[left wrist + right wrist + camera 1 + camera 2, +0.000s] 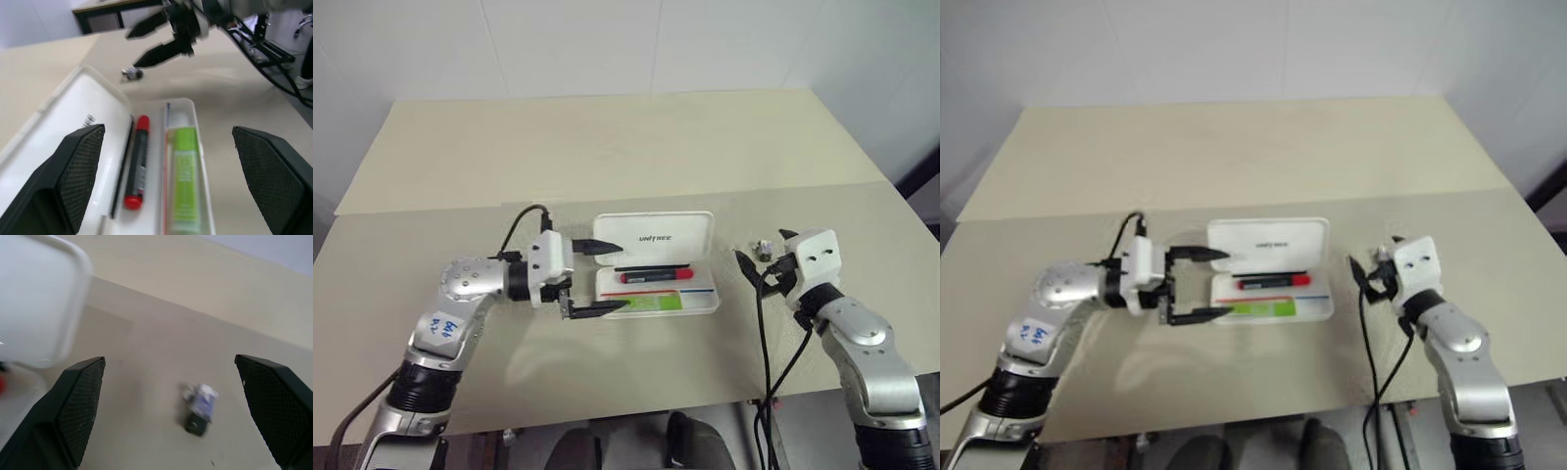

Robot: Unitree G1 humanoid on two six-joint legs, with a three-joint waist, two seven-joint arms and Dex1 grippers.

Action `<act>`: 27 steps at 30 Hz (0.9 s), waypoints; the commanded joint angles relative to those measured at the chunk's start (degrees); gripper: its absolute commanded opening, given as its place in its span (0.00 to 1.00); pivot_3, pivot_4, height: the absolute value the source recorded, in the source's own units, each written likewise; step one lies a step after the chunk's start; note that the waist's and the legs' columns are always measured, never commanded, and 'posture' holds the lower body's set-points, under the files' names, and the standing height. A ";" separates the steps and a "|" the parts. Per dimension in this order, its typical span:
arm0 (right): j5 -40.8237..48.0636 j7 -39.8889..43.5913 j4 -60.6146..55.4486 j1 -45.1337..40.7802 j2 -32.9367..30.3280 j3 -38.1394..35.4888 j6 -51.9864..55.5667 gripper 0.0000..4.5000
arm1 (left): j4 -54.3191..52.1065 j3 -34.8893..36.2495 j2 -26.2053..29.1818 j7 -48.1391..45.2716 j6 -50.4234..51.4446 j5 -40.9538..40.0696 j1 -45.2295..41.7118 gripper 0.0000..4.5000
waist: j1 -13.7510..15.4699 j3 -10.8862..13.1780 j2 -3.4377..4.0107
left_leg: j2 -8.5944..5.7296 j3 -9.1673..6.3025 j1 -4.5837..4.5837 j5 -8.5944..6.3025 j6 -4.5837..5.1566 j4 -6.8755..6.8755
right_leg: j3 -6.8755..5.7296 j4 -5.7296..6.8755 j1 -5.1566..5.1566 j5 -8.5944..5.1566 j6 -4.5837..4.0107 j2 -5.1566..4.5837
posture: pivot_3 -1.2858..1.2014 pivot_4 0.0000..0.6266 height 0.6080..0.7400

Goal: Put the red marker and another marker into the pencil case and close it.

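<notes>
Both markers lie inside the open pencil case (705,299).

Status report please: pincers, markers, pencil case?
Left pincer open, empty, at the case's left end. Right pincer open, empty. Red marker and green marker inside pencil case, lid open. Nothing blocking.

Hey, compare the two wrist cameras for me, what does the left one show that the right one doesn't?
Left wrist: the green highlighter and a thin black pen lying inside the open case, the right gripper with open fingers beyond it, and the left gripper, open. Right wrist: nothing extra, just its own spread fingers. Shared: the white pencil case, a bit of the red marker, the small grey object and the beige table.
</notes>
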 commanded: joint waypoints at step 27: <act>-5.83 -9.72 18.30 -11.51 7.35 0.93 -2.18 0.08 | -3.97 5.71 5.54 0.36 1.41 -2.87 -1.01 1.00 | -1.45 0.03 0.05 | 0.08 -0.01 0.02 0.00 -0.01 -0.03 | 0.06 0.04 -0.08 0.00 0.00 0.08 | 0.52 0.24 1.00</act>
